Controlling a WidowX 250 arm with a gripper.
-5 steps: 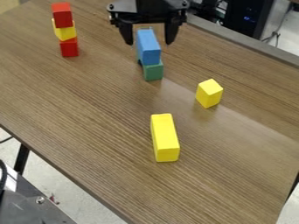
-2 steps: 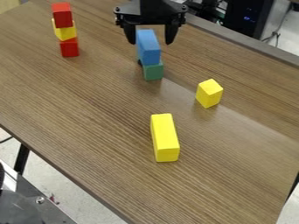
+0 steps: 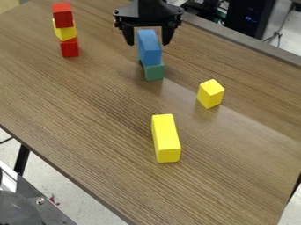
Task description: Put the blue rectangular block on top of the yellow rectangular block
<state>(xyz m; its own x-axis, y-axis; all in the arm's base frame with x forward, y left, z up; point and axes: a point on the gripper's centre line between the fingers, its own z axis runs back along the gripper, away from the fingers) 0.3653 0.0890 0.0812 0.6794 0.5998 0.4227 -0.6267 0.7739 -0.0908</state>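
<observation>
Down at 7 to 8 o'clock, off the table (image 3: 88, 110): grey metal plate (image 3: 31, 197) with a bolt, at the near edge of the view. Next, on the wood, long yellow block (image 3: 167, 138) lying flat between 5 and 6 o'clock of view centre, small end facing the camera, long side running away toward 12, top face bare. Beyond it, toward 2 o'clock, small yellow block (image 3: 210, 93), well apart from the long one, turned at an angle.

Farther, at 12 o'clock: green block (image 3: 154, 72) on the wood, mostly covered, so its full length is hard to tell. Blue block (image 3: 149, 50) lies flat on top of it, long side running roughly 12 to 6; not on the long yellow one. Gripper (image 3: 147, 39) at 12, over the blue block's far end, fingers apart, one to each side, visible gaps, nothing clamped.

At 11 o'clock, a three-high stack: lower red block (image 3: 69, 47), yellow middle block (image 3: 64, 31), upper red block (image 3: 62, 15). Farthest, at 1 o'clock past the table edge, dark computer case (image 3: 251, 17) with small blue lights.
</observation>
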